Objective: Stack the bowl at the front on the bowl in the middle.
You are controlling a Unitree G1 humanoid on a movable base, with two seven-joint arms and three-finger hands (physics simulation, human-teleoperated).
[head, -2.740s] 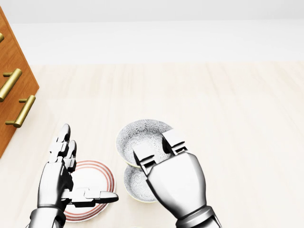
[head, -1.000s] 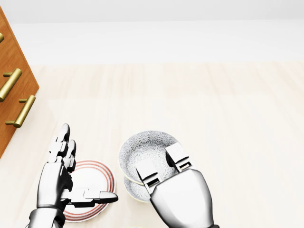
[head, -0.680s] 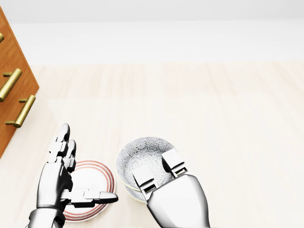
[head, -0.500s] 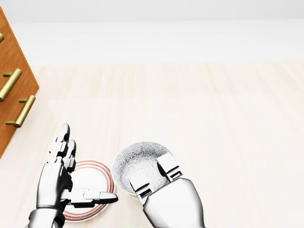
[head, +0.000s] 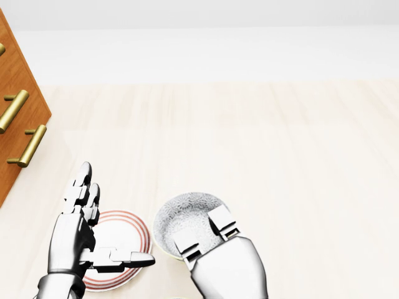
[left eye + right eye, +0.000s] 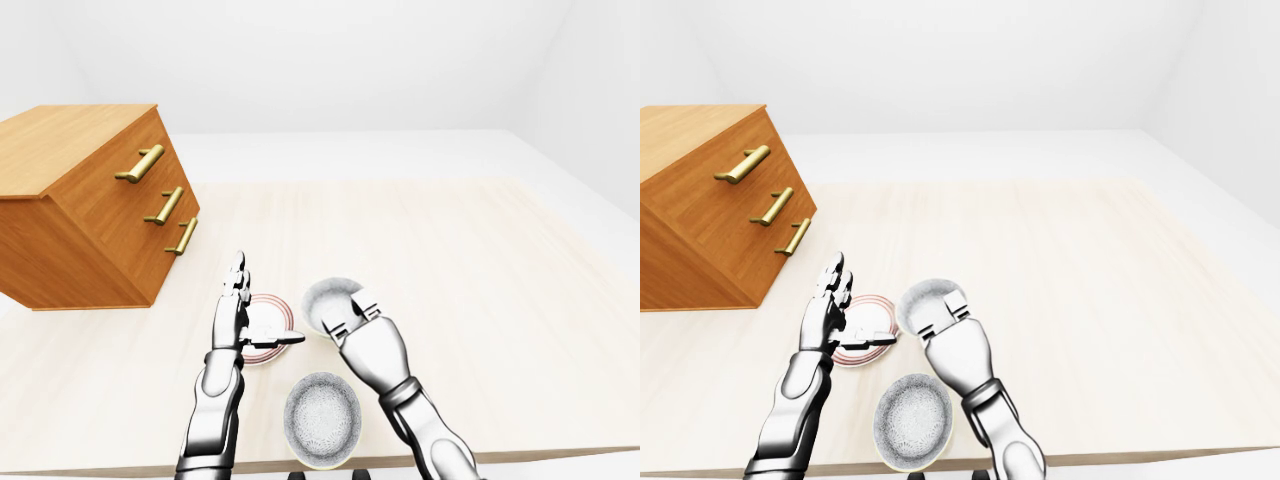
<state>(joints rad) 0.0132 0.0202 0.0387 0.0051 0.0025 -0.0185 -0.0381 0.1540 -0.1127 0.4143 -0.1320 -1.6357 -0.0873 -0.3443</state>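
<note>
no readable text, no labels, no brands, no numbers, no signs anywhere in view

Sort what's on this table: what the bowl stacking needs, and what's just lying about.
In the job: white patterned ceramic bowl, gripped at its rim by the right hand; its target bowl is out of sight.
Lying about: grey speckled bowl at the left-eye view's bottom; red-ringed white plate by the open left hand; wooden drawer chest with brass handles.
</note>
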